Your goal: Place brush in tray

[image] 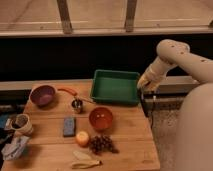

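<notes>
The green tray [115, 86] sits at the back right of the wooden table and holds nothing. My gripper [144, 89] hangs just past the tray's right rim, well above rim height. It is shut on the top of the black brush [146, 105]. The brush hangs down almost upright beside the table's right edge, outside the tray.
On the table [125, 132] are an orange bowl [101, 118], a purple bowl [43, 95], a blue sponge [69, 126], a metal cup [77, 105], a carrot [67, 91], grapes [101, 144], an orange fruit [82, 138] and a banana peel [84, 160]. A mug [20, 123] and a cloth [14, 148] lie at the left.
</notes>
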Motion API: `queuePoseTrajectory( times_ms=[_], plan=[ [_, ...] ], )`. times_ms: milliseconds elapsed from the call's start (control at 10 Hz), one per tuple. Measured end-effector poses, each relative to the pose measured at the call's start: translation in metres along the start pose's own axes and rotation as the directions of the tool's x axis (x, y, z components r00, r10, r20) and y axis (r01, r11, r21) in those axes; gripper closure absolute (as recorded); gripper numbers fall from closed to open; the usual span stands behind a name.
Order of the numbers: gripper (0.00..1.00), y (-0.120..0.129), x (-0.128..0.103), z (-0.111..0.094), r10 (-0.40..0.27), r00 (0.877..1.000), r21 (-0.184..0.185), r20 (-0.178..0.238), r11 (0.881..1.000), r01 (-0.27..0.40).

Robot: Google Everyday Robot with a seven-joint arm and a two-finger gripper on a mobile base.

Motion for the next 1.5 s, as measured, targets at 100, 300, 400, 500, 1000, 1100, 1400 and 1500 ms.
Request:
queuePoseTrajectory(
  times_ms=[100,300,400,500,1000,1100,1400,1500],
  plan=[
    [1.00,0.017,-0.008,-0.001,-0.019,1.000,-0.025,0.008,1.000,0.019],
    [1.00,0.039,-0.022,-0.010,-0.044,0.999,-0.071,0.024,0.996,0.046],
    [1.00,0.049,-0.029,-0.018,-0.059,0.998,-0.095,0.034,0.993,0.062],
    [1.00,0.061,-0.034,-0.023,-0.081,0.996,-0.123,0.044,0.989,0.086],
    [0.96,0.083,-0.039,-0.021,-0.116,0.992,-0.216,0.052,0.968,0.124],
    [0.96,0.083,-0.039,-0.020,-0.117,0.992,-0.216,0.051,0.968,0.125],
    [0.97,0.080,-0.034,-0.018,-0.109,0.993,-0.213,0.038,0.970,0.114],
    [0.88,0.071,-0.027,-0.020,-0.094,0.995,-0.211,0.026,0.973,0.097]
  ],
)
